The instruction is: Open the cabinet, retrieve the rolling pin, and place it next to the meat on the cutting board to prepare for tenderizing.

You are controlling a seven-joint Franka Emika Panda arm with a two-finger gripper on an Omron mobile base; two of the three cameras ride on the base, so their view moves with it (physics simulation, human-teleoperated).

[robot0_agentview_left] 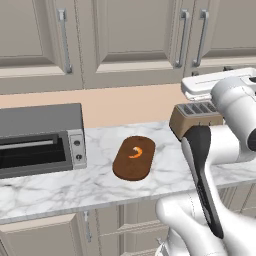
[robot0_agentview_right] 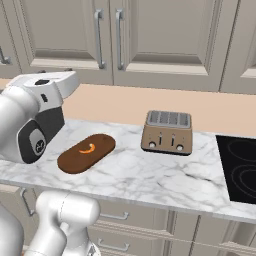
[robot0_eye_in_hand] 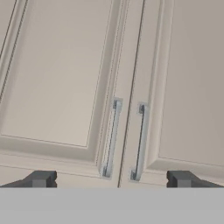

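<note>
You have the end effector (robot0_eye_in_hand: 112,179) spread as wide as it goes, with nothing between its dark fingertips (robot0_eye_in_hand: 40,178), and it faces the cabinet (robot0_eye_in_hand: 61,78) squarely. In the hand view both doors are shut, and the seam between them runs up between the two long silver handles (robot0_eye_in_hand: 111,138), which stand side by side just above the fingertips. From the right base view you see the same pair of handles above the beige backsplash (robot0_agentview_right: 150,107), with the white arm (robot0_agentview_right: 35,120) raised at the left edge of the picture. The rolling pin is not out on the table, so you cannot tell where it lies. Down on the marble table (robot0_agentview_right: 150,175) you find the cutting board (robot0_agentview_right: 75,159), a dark brown oval lying flat, with the meat (robot0_agentview_right: 88,148) resting on its upper half as a small curved orange piece. A brown toaster (robot0_agentview_right: 167,132) stands to the right of the board, well apart from it, and a black cooktop (robot0_agentview_right: 240,167) sits at the far right edge. In the left base view a grey toaster oven (robot0_agentview_left: 40,140) stands on the table to the left of the board, apart from it.
</note>
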